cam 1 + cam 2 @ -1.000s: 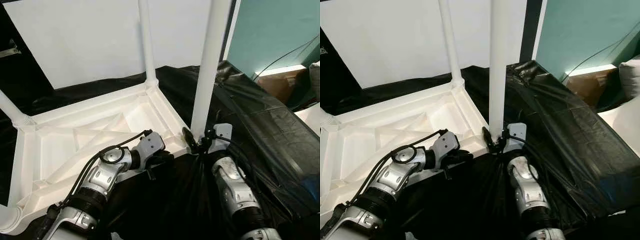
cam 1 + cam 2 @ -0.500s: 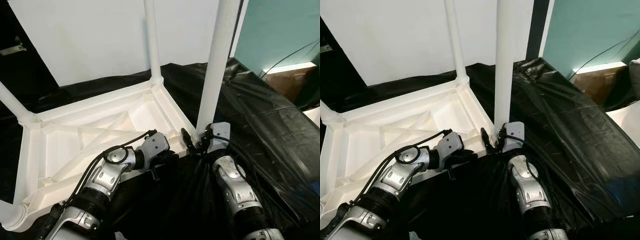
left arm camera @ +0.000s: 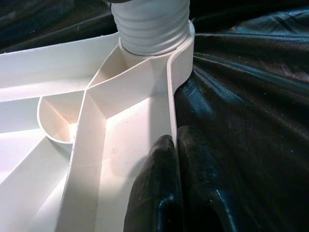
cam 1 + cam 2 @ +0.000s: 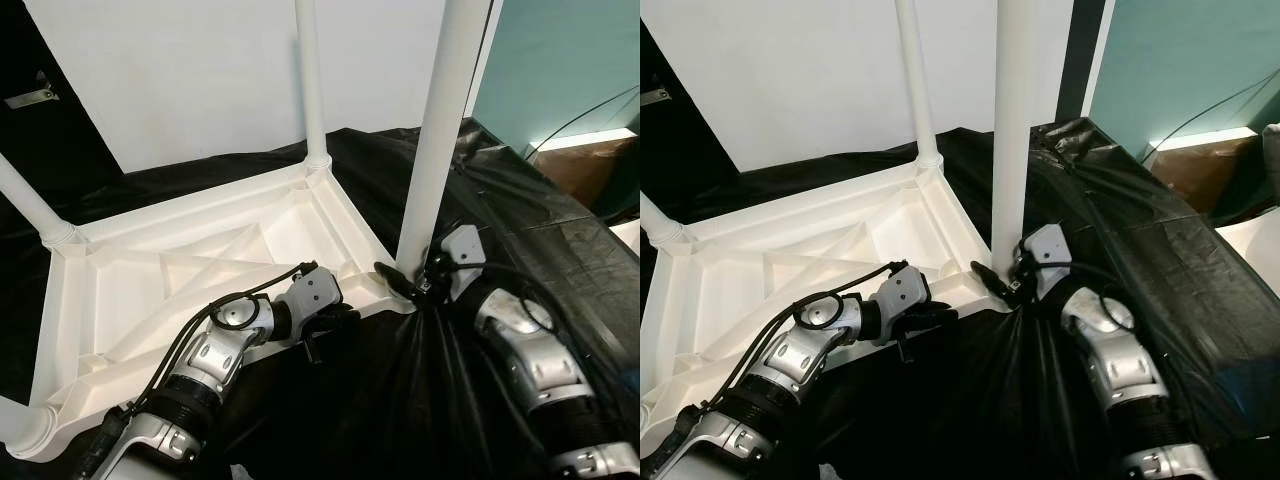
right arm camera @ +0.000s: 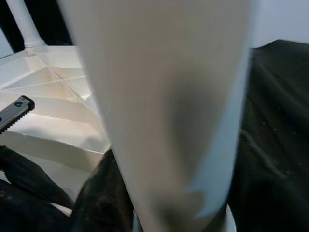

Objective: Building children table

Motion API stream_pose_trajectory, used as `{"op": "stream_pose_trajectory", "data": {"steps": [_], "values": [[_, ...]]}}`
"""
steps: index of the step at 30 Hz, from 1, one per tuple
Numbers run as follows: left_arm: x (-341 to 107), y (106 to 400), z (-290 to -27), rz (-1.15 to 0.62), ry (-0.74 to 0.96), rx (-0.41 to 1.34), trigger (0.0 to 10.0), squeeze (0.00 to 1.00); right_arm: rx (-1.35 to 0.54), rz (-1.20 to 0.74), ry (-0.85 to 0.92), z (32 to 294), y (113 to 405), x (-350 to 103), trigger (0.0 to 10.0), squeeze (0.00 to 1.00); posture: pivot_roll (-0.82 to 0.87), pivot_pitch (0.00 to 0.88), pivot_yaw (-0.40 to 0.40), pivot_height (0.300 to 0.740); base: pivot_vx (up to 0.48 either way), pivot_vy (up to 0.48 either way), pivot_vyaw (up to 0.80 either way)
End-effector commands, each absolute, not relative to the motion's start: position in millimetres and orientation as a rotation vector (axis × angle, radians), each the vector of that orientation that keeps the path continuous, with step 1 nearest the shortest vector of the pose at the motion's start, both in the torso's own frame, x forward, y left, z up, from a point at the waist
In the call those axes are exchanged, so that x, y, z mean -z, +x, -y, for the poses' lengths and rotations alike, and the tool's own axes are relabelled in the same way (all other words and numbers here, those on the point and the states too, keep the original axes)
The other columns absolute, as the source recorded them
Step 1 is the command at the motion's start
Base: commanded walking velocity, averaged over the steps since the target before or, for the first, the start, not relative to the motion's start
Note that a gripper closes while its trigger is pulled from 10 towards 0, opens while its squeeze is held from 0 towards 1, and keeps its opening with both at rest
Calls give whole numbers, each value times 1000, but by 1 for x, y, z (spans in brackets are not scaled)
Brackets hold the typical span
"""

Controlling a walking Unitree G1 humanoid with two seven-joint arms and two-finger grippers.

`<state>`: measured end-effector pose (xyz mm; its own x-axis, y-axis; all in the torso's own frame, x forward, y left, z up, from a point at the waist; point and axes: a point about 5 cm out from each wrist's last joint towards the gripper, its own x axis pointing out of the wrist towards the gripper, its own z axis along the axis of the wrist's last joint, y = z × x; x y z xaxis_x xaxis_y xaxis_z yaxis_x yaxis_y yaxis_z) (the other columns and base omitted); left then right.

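A white plastic children's table (image 4: pixel 130 290) lies upside down on a black sheet, its legs pointing up. My left gripper (image 4: pixel 335 320) is at the table's near edge. In the left wrist view its fingers (image 3: pixel 154 193) are shut on the thin rim wall (image 3: pixel 171 111), one inside and one outside, just short of a ribbed leg socket (image 3: pixel 152 26). My right gripper (image 4: pixel 415 285) is at the base of the near right leg (image 4: pixel 440 150). It stands open, one black finger (image 5: pixel 17 111) close beside the leg (image 5: pixel 164 106); the other finger is hidden behind the leg.
Another leg (image 4: pixel 310 80) rises at the far corner, and a third (image 4: pixel 30 210) at the left. Crumpled black sheet (image 4: pixel 540 230) covers a raised surface to the right. A white panel (image 4: pixel 180 70) stands behind, a teal wall (image 4: pixel 570 50) and a cardboard box (image 4: pixel 590 165) at the right.
My right forearm has swung out to the right, pivoting about the base of the near right leg. The left gripper has stayed on the rim. The camera has shifted slightly.
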<state>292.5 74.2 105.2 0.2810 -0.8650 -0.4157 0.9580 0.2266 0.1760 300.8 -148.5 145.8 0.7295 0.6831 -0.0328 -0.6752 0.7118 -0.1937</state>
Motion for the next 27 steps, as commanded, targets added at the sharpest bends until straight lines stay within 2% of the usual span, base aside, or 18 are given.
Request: {"op": "stream_pose_trajectory", "data": {"steps": [1, 8, 10, 11, 12, 18, 23, 26, 27], "values": [[-70, 275, -75, -440, 435, 1356, 10000, 0, -841, 5, -167, 136, 296, -138, 0, 0, -60, 5, 39, 740, 0, 0, 0], [-70, 276, -76, -440, 442, 1357, 10000, 0, -801, -15, -93, 139, 298, -136, 0, 0, -62, 0, 46, 740, 0, 0, 0], [-70, 277, -76, -439, 450, 1359, 10000, 0, -659, -5, 19, 130, 298, -128, 0, 0, -67, 0, 53, 740, 0, 0, 0], [-70, 277, -76, -439, 450, 1359, 10000, 0, -659, -5, 19, 130, 298, -128, 0, 0, -67, 0, 53, 740, 0, 0, 0], [-71, 277, -76, -439, 452, 1360, 10000, 0, -565, 8, 46, 126, 297, -123, 0, 0, -67, 0, 53, 740, 0, 0, 0], [-71, 278, -75, -437, 461, 1367, 10000, 0, -353, 28, 85, 106, 286, -108, 0, 0, -62, 2, 54, 740, 0, 0, 0], [-70, 277, -76, -441, 464, 1367, 10000, 0, -119, 49, 101, 114, 294, -111, 0, 0, -55, 4, 55, 740, 0, 0, 0], [-70, 276, -76, -442, 464, 1367, 10000, 0, -108, 45, 100, 114, 295, -110, 0, 0, -52, 4, 55, 740, 0, 0, 0], [-70, 276, -77, -444, 462, 1365, 10000, 0, -110, 42, 95, 113, 295, -110, 9098, 0, -51, 6, 53, 740, 0, 0, 0]]}}
